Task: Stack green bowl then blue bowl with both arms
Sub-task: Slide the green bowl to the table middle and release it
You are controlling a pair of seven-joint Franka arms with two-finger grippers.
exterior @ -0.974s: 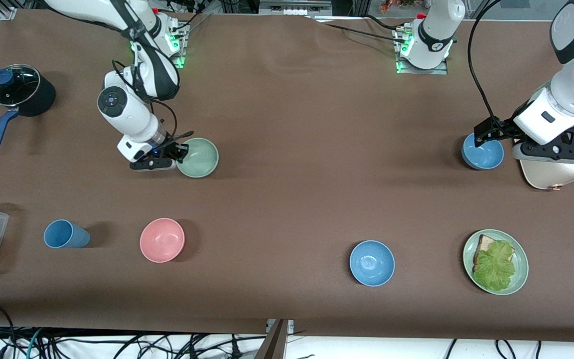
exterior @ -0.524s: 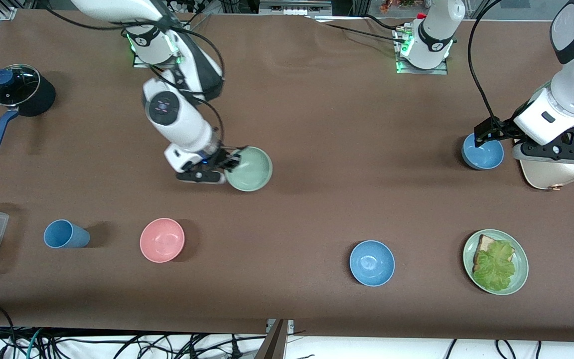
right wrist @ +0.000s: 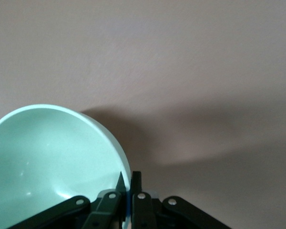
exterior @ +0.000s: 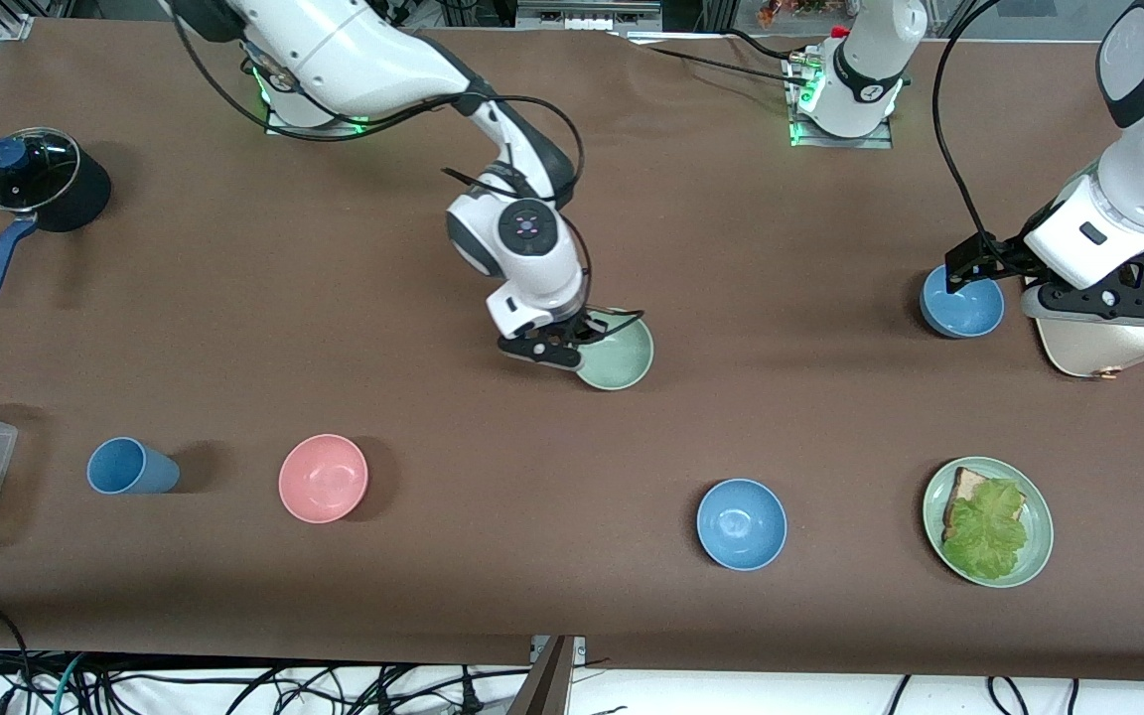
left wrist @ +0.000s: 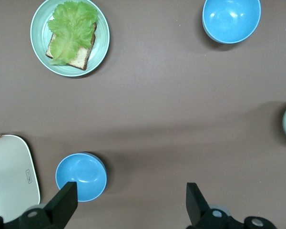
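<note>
Front view first: right gripper (exterior: 572, 343) over the middle of the table, pinching the rim of the green bowl (exterior: 618, 355); left gripper (exterior: 969, 263) hangs, fingers spread, above the blue bowl (exterior: 962, 306), which sits on the table beside a white appliance (exterior: 1108, 343); a second blue bowl (exterior: 742, 523) lies nearer the camera, with a pink bowl (exterior: 323, 478) toward the right arm's end. Left wrist view: gripper (left wrist: 128, 202) wide apart, one finger (left wrist: 64, 202) over the blue bowl (left wrist: 83, 174). Right wrist view: gripper (right wrist: 128, 183) clamped tight on the green bowl (right wrist: 52, 157) at its rim.
</note>
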